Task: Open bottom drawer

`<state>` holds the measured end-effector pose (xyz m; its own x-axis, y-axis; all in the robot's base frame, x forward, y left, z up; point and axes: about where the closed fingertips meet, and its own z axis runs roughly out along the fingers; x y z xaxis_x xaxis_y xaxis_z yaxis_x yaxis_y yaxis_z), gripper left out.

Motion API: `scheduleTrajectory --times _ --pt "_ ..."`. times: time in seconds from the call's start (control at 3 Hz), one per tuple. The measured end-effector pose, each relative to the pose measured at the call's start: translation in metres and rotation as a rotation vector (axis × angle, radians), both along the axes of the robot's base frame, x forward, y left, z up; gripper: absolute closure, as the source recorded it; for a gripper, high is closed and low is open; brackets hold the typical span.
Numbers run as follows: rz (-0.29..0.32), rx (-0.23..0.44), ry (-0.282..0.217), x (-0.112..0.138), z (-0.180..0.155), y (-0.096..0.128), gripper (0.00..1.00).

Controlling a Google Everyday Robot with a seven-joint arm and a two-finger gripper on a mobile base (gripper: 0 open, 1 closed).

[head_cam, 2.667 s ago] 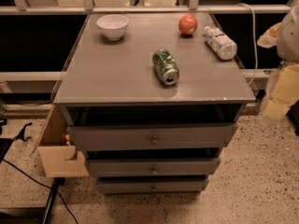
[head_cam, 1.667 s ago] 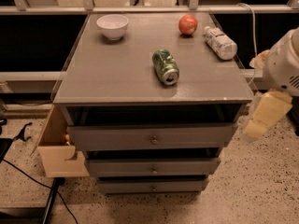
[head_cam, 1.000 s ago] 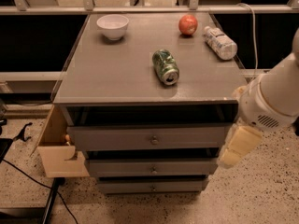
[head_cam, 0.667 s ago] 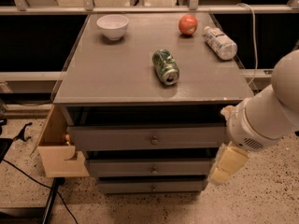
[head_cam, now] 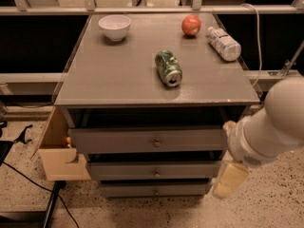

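Note:
The bottom drawer (head_cam: 154,190) is the lowest of three stacked grey fronts under the grey cabinet top (head_cam: 118,80). It is closed, and its small round metal knob (head_cam: 155,191) sits at its middle. The middle drawer (head_cam: 154,170) and the top drawer (head_cam: 147,140) are above it. My gripper (head_cam: 229,179), a cream-coloured piece at the end of the thick white arm (head_cam: 270,127), hangs beside the right ends of the middle and bottom drawers. It is right of the knob and apart from it.
On the cabinet top lie a white bowl (head_cam: 114,26), a red apple (head_cam: 191,25), a plastic bottle (head_cam: 224,43) on its side and a green can (head_cam: 168,68) on its side. A wooden box (head_cam: 59,151) juts out at the cabinet's left. A black cable (head_cam: 28,179) crosses the speckled floor.
My arm and gripper have come down and to the left, from beside the cabinet top's right edge to the right ends of the lower drawers. The drawers have not moved.

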<state>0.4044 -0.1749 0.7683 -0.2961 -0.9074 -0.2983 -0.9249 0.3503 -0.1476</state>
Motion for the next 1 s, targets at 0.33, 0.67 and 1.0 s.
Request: scheduleTrajectory --times 0.33,0.67,1.0 --pt "0.003 -0.018 0.01 -0.001 -0.055 -0.01 0.0" --pt "0.03 0.002 0.011 -0.004 -0.133 -0.015 0.0" --pt "0.036 0.058 0.029 -0.002 -0.199 -0.015 0.0"
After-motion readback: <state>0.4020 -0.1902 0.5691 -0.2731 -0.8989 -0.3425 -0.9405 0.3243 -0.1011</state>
